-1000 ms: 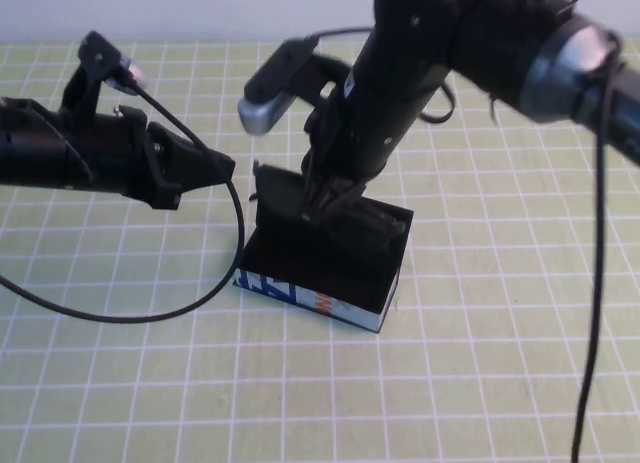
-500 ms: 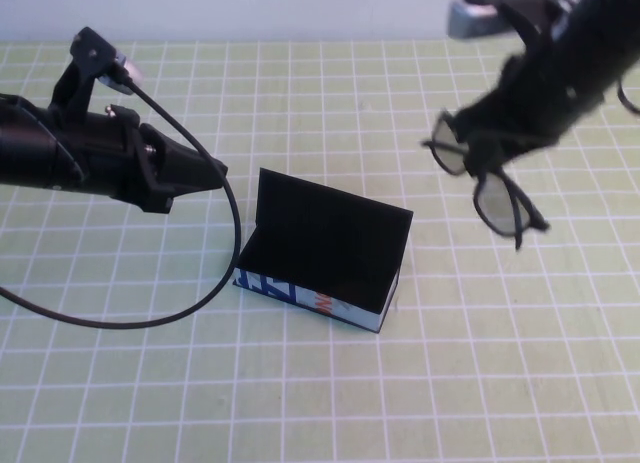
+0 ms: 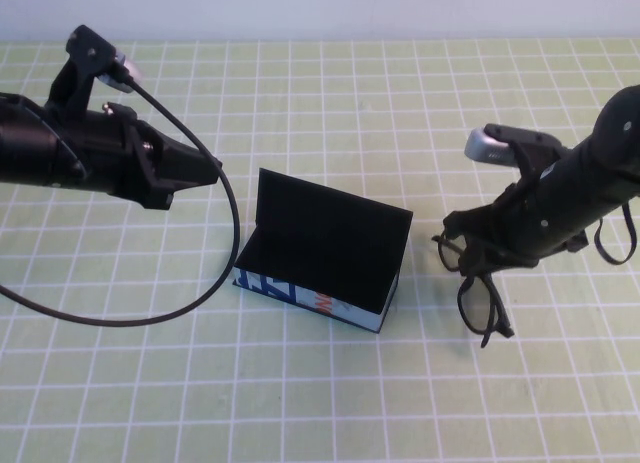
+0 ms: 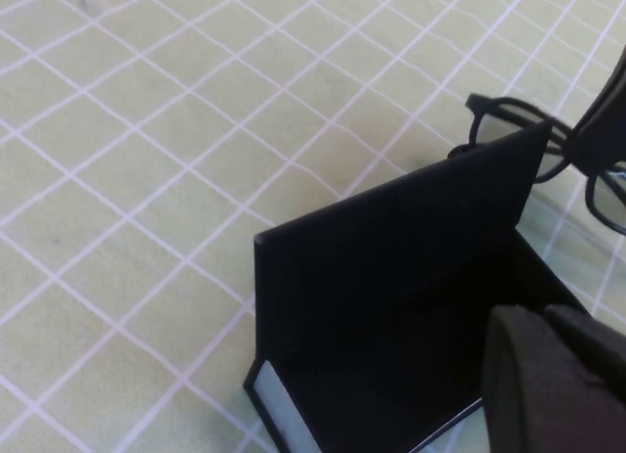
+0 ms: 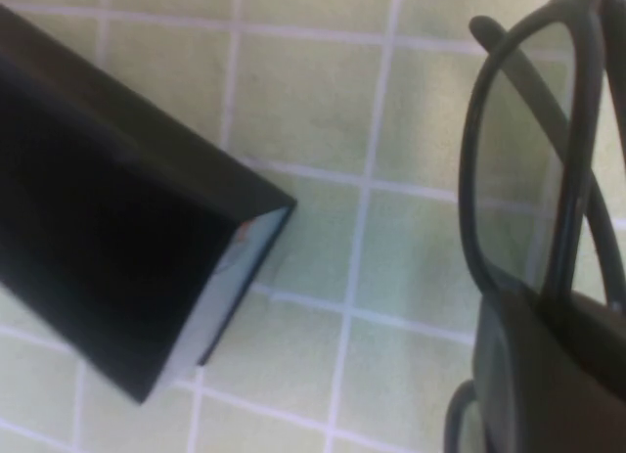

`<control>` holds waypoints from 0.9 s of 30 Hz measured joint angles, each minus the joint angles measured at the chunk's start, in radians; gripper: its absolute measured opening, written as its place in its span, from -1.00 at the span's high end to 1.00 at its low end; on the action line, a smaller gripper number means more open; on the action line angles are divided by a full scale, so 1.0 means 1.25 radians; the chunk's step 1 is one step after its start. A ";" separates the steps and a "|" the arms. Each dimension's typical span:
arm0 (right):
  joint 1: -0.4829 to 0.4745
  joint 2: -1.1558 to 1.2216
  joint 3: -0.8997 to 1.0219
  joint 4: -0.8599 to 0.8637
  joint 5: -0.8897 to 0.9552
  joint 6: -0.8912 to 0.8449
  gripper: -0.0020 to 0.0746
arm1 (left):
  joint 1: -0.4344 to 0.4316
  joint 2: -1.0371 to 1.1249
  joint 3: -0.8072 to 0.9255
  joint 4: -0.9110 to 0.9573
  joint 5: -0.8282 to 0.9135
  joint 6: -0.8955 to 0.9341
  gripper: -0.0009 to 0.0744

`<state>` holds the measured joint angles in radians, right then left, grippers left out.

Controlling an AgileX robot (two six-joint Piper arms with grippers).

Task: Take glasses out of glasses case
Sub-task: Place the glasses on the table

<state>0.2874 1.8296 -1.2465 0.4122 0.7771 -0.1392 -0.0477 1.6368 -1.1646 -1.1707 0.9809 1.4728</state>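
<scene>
The glasses case (image 3: 320, 253) stands open in the middle of the green grid mat, lid up, its black inside empty, its pale printed front facing me. My right gripper (image 3: 482, 245) is shut on the black glasses (image 3: 478, 301), holding them low over the mat just right of the case, one lens hanging down. In the right wrist view the frame (image 5: 518, 159) sticks out past the fingers (image 5: 548, 375), beside the case corner (image 5: 117, 248). My left gripper (image 3: 205, 169) is shut and empty, hovering left of the lid. Its wrist view shows the lid (image 4: 391, 267) and the glasses (image 4: 509, 120) behind it.
A black cable (image 3: 200, 303) from the left arm loops over the mat left of the case. The green mat (image 3: 330, 403) extends in front of and behind the case.
My right gripper lifted the glasses out of the case, swung them right, then lowered them close to the mat beside the case. The left arm has barely moved.
</scene>
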 joint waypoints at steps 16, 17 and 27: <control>0.000 0.030 0.000 -0.003 -0.005 0.000 0.19 | 0.000 0.000 0.000 0.002 -0.007 0.000 0.99; 0.000 0.020 0.000 -0.004 0.000 0.000 0.19 | 0.000 0.000 0.000 0.002 -0.013 -0.002 0.99; 0.000 -0.200 0.000 -0.053 0.133 0.023 0.55 | 0.000 0.000 0.000 -0.039 -0.077 -0.055 0.99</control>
<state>0.2874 1.5797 -1.2465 0.3461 0.9438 -0.1110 -0.0477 1.6362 -1.1646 -1.2197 0.8850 1.4041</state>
